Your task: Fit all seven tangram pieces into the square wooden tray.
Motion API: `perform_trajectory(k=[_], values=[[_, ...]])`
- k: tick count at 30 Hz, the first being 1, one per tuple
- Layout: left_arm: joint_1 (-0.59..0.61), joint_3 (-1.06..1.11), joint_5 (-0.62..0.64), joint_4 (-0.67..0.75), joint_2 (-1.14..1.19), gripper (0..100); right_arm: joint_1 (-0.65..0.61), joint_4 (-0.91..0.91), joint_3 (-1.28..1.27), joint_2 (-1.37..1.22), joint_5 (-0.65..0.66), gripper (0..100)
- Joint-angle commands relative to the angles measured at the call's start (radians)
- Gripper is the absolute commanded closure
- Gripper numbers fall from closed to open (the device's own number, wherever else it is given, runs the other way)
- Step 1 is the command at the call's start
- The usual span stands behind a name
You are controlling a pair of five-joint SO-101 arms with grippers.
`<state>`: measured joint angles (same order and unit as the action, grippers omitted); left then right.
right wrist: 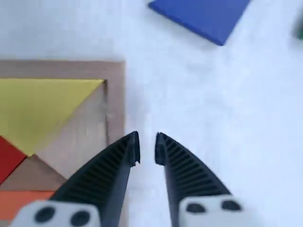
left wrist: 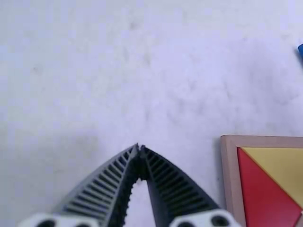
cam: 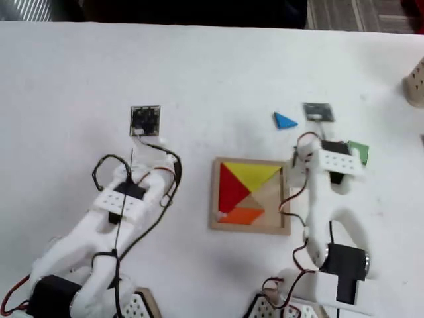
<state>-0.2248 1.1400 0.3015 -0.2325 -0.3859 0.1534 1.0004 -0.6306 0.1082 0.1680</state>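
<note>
The square wooden tray (cam: pixel 214 192) lies at the table's middle. A yellow triangle (cam: pixel 255 173), a red triangle (cam: pixel 230 189) and an orange piece (cam: pixel 242 215) lie in it, while its right part shows bare wood. Beyond the tray's far right corner lies a blue triangle (cam: pixel 285 121). A green piece (cam: pixel 360 151) pokes out from behind the right arm (cam: pixel 334 162). My right gripper (right wrist: pixel 147 142) is slightly open and empty, just outside the tray's right rim (right wrist: pixel 116 94), with the blue triangle (right wrist: pixel 201 14) ahead. My left gripper (left wrist: pixel 140 149) is shut and empty, left of the tray's corner (left wrist: pixel 227 179).
The left arm (cam: pixel 122 199) stands left of the tray with looped cables. Small dark circuit boards (cam: pixel 146 120) (cam: pixel 318 111) sit at each arm's far end. A perforated wooden object (cam: pixel 414 83) is at the right edge. The white table runs wide beyond the arms.
</note>
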Motion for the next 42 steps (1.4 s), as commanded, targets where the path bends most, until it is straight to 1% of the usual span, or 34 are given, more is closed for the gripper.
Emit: perform_trajectory(k=[1, 4, 7, 10, 17, 24, 27, 31, 35, 42], values=[[-0.01, -0.012, -0.012, 0.009, -0.028, 98, 0.067, -0.019, 0.077, 0.033, -0.069, 83.6], [-0.01, -0.011, -0.012, 0.009, -0.028, 98, 0.107, -0.021, 0.152, -0.002, -0.091, 79.1], [-0.01, -0.011, -0.012, 0.009, -0.028, 98, 0.134, -0.019, 0.253, -0.099, -0.095, 79.0], [-0.008, -0.011, -0.012, 0.009, -0.028, 98, 0.16, 0.002, 0.387, -0.24, -0.138, 78.9], [-0.008, -0.012, -0.012, 0.009, -0.028, 98, 0.216, 0.156, 0.792, -0.51, -0.141, 78.9], [-0.008, -0.014, -0.012, 0.009, -0.028, 98, 0.254, 0.17, 1.076, -0.719, -0.14, 78.9], [-0.008, -0.014, -0.012, 0.009, -0.028, 98, 0.259, 0.17, 1.129, -0.808, -0.138, 78.8], [-0.012, -0.014, -0.012, 0.009, -0.028, 98, 0.259, 0.17, 1.168, -0.909, -0.028, 78.9], [-0.012, -0.014, -0.012, 0.009, -0.028, 98, 0.269, 0.185, 1.192, -0.947, 0.06, 78.9], [-0.012, -0.014, -0.012, 0.009, -0.028, 98, 0.285, 0.18, 1.195, -0.944, 0.086, 79.0]])
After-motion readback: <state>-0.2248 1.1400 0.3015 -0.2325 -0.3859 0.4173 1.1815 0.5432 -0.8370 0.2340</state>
